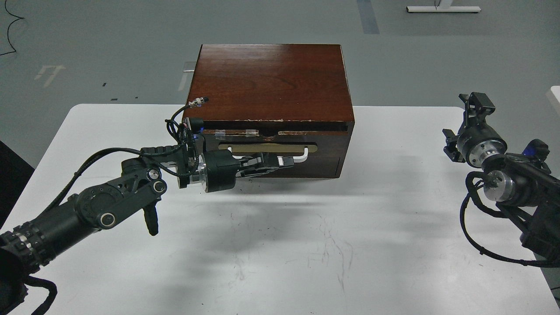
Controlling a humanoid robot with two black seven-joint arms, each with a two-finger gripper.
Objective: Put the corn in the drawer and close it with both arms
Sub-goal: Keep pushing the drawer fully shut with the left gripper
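The drawer point(326, 142) sits pushed into the dark brown wooden box point(271, 81), with only a thin dark gap under the chipped, taped top edge. Its white bar handle point(302, 154) on the light oval plate is partly covered. My left gripper point(283, 162) lies sideways against the drawer front at the handle's height, its fingers close together with nothing between them. My right gripper point(460, 124) hangs in the air at the table's right edge, far from the box, with its fingers spread and empty. The corn is out of view.
The box stands at the back middle of the white table point(306, 245). A plain dark panel point(321, 168) sits below the drawer. My left forearm point(109, 201) crosses the table's left side. Grey floor lies beyond the table.
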